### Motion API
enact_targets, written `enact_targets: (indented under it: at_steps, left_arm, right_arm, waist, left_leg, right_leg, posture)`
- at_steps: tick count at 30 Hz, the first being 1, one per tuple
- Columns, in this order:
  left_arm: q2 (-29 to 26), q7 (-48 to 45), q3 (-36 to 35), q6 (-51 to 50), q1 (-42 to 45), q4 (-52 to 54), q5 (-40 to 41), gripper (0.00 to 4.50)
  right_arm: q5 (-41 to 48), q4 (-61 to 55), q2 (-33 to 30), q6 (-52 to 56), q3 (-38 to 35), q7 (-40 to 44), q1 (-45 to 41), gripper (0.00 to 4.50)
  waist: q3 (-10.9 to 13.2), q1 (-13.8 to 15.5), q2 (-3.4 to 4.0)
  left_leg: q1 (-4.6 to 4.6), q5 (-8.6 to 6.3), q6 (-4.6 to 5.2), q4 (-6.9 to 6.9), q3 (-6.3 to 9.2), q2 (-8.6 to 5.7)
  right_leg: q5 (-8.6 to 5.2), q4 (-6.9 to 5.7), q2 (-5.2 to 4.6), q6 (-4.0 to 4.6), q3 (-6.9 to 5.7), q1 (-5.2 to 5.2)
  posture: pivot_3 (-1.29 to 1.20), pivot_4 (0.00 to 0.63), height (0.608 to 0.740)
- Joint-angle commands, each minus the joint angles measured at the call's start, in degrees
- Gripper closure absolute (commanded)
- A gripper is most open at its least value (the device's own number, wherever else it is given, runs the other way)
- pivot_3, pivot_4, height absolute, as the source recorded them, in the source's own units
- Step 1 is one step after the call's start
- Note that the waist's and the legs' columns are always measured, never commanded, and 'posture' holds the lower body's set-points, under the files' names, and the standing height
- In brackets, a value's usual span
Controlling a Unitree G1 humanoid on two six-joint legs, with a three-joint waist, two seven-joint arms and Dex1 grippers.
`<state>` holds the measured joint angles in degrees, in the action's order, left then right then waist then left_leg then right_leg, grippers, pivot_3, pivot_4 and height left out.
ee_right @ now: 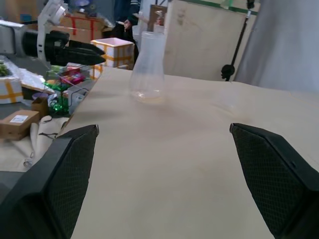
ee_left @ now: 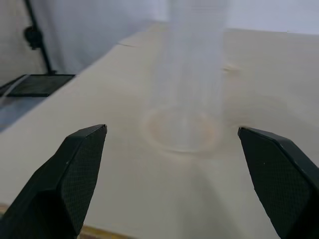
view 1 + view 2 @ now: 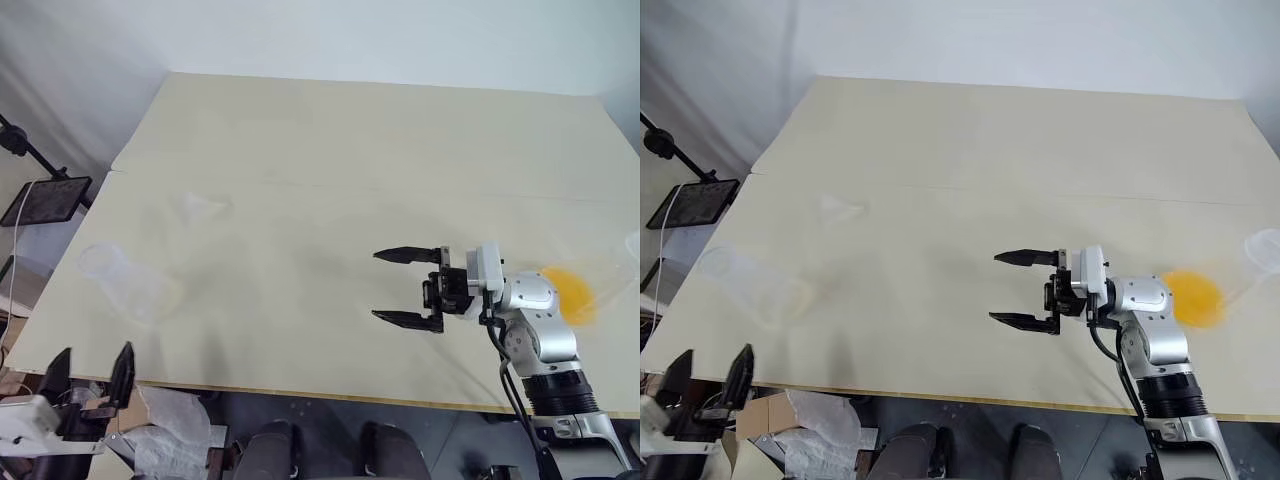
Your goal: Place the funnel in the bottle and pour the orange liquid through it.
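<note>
**A:** Pale wood worktop (image 3: 330,150), plain wall behind, a stand with a dark tablet (image 3: 45,198) off its left edge. Nearest the front edge?

**B:** The left end effector (image 3: 92,375) sits just off the front-left corner, fingers apart, holding nothing. The right end effector (image 3: 405,287) is over the worktop near the front edge, towards the right, pointing left, fingers wide apart and empty too.

**A:** And the task's things?

**B:** The bottle (image 3: 125,283) stands by the left edge, just beyond the left end effector. The funnel (image 3: 203,208) is farther back from that edge, well apart from both end effectors. The orange liquid (image 3: 572,292) sits near the right edge in a clear vessel behind the right arm.

**A:** So which step?

**B:** I'd judge the very start: the funnel isn't in the bottle. Next calls for reaching the bottle, closing on it, and then setting the funnel's spout into the bottle's neck. Clear plastic, so easy to misjudge.

**A:** The room?

**B:** Boxes and clutter (image 1: 60,74) beyond the left edge, seen from the right wrist.
</note>
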<state>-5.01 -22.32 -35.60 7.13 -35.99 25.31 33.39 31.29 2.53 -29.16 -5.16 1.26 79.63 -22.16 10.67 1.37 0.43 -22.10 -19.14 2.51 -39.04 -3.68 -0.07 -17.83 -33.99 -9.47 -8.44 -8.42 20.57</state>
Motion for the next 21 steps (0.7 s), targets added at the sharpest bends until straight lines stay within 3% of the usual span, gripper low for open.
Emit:
enact_targets:
  at_steps: [1, 12, 21]
  left_arm:
    - [-2.60, 0.15, -2.02, -0.40, 1.15, 0.55, 2.60, 0.00]
    - [-17.39, 4.64, -1.35, -12.31, 16.23, -0.48, 3.56, 0.00]
    - [-22.65, 3.92, -0.31, -19.49, 23.84, -3.81, 3.89, 0.00]
  right_arm:
    - [0.09, -0.73, -0.17, -0.56, -0.78, 0.22, -0.18, 0.07]
    - [0.40, -4.08, -0.64, 1.01, -0.95, -1.53, 1.80, 0.07]
    - [0.04, -6.45, 0.27, 1.32, -0.28, -3.81, 3.44, 0.07]
  waist:
    - [0.00, 0.03, 0.00]
    - [-0.01, -0.16, 0.01]
    - [-0.01, -0.35, 0.01]
  left_leg:
    - [0.00, 0.00, 0.00, 0.00, 0.00, 0.00]
    - [0.02, 0.00, -0.01, -0.01, 0.00, -0.02]
    - [0.03, -0.01, -0.05, -0.01, 0.00, -0.02]
  right_leg:
    - [0.00, -0.01, -0.01, 0.00, 0.00, 0.00]
    - [0.01, -0.16, 0.03, -0.01, 0.00, 0.03]
    - [0.01, -0.24, 0.08, -0.02, -0.01, 0.06]
  posture:
    - [0.00, 0.150, 0.740]
    - [0.00, 0.150, 0.740]
    - [0.00, 0.150, 0.740]
